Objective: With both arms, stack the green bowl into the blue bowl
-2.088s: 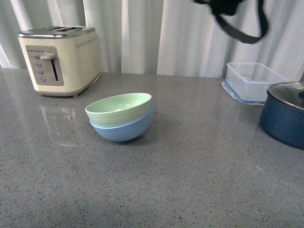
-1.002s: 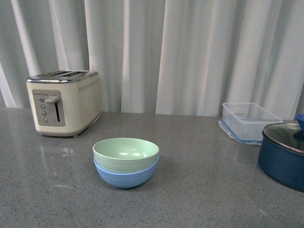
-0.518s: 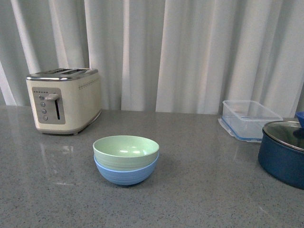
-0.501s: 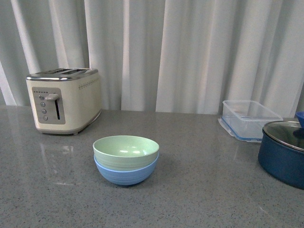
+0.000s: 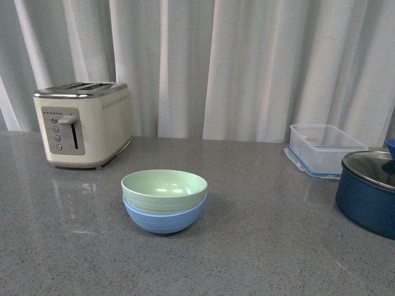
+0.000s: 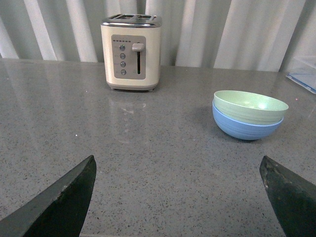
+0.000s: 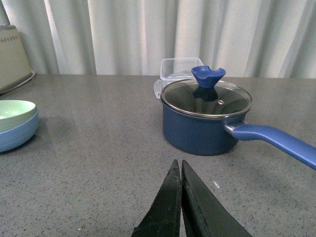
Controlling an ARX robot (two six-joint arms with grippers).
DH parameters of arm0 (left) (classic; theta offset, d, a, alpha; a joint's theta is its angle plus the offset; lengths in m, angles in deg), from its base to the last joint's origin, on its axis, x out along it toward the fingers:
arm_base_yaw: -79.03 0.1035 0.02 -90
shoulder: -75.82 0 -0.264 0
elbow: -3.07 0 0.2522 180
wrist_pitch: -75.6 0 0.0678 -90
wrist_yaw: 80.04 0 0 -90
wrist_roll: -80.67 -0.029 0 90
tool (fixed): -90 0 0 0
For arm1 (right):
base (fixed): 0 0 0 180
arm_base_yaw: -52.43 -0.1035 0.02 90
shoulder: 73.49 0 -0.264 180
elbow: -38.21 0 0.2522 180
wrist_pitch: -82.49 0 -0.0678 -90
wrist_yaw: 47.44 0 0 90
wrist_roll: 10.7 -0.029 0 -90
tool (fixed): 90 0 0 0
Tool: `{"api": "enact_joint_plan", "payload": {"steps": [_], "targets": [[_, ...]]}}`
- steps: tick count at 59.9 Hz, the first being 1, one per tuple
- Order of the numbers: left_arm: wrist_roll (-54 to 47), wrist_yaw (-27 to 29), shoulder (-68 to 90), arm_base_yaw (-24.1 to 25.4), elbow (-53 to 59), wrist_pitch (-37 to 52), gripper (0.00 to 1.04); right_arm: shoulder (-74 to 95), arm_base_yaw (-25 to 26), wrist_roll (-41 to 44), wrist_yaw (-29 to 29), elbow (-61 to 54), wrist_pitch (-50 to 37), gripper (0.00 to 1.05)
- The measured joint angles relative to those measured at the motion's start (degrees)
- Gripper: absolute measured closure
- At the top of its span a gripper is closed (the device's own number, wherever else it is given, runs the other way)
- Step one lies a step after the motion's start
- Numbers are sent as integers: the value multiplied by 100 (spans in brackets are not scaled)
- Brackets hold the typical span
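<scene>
Bowls sat nested at lower centre of the front view: the green bowl rested inside the blue bowl on the grey counter. A toaster stood at upper left, a clear container and dark pot at right. The left gripper was spread wide, empty; the right gripper was closed on nothing.

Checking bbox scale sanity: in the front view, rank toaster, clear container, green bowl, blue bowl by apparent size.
1. toaster, clearly largest.
2. green bowl and clear container: look alike in extent; the container stands farther back, so unranked.
3. blue bowl: smallest showing, mostly hidden by the green bowl nested in it.
</scene>
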Motion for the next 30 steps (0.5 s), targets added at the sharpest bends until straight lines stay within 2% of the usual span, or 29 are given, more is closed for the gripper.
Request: {"api": "enact_joint_plan", "payload": {"steps": [20, 25, 30], "targets": [[0, 0, 0, 0, 0, 0, 7, -562, 0, 0, 2, 0, 557, 104], [2, 0, -2, 0, 0, 0, 7, -1178, 0, 2, 11, 4, 1373, 104], [0, 2, 0, 0, 0, 0, 7, -1537, 0, 0, 15, 4, 1554, 104]]}}
